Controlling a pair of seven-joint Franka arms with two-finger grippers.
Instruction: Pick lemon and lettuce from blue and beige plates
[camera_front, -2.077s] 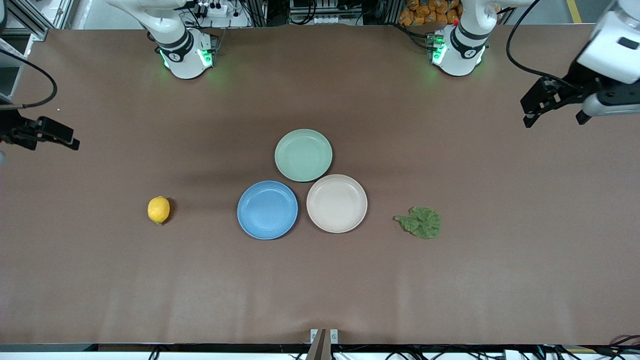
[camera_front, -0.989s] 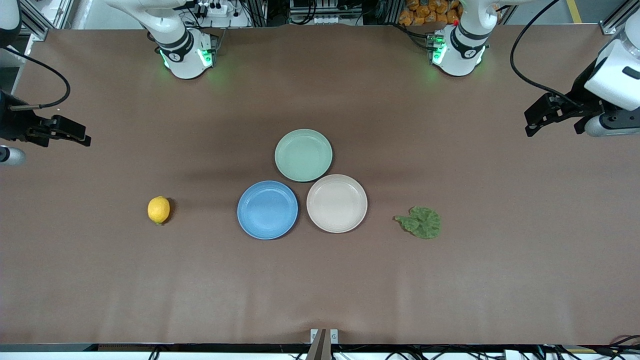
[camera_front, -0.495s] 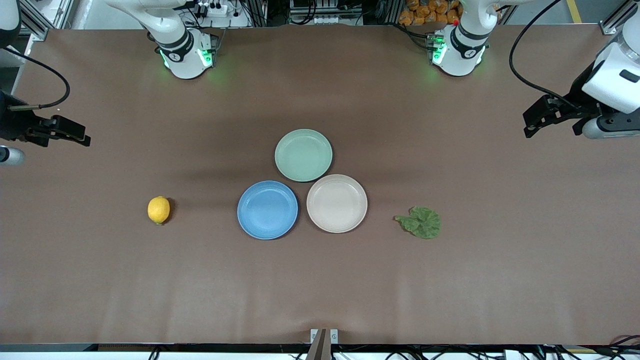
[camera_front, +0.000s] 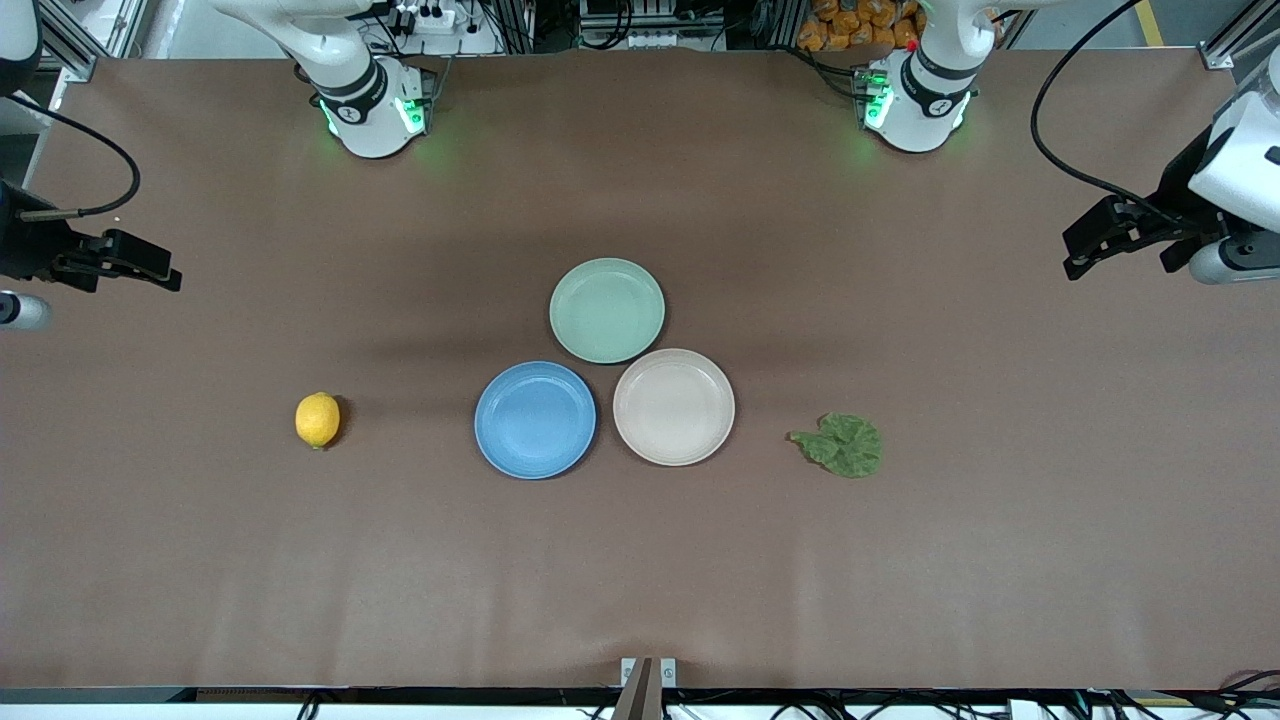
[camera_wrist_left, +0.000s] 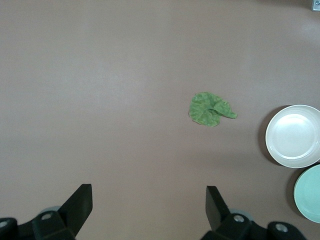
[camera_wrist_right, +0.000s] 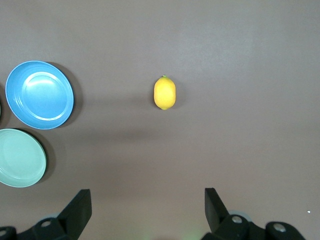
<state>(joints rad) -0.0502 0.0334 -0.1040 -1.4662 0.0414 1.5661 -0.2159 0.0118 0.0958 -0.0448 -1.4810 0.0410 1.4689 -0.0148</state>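
On the table: you have three round shallow plates clustered at the centre, one lemon and one lettuce leaf, all resting on the brown matte table.
Plates: blue plate and beige plate sit side by side; the mint-green plate lies farther from the front camera, beside both. All three look smooth and bare.
Lemon: oval, yellow, on the table toward the right arm's end, well apart from the blue plate.
Lettuce: crinkled dark-green leaf, near the beige plate, toward the left arm's end.
Left gripper: raised over the table's edge area, fingers spread wide, holding nothing.
Right gripper: likewise wide apart and empty.
View differences: your left wrist view omits the lemon and blue plate; your right wrist view omits the lettuce and nearly all of the beige plate.
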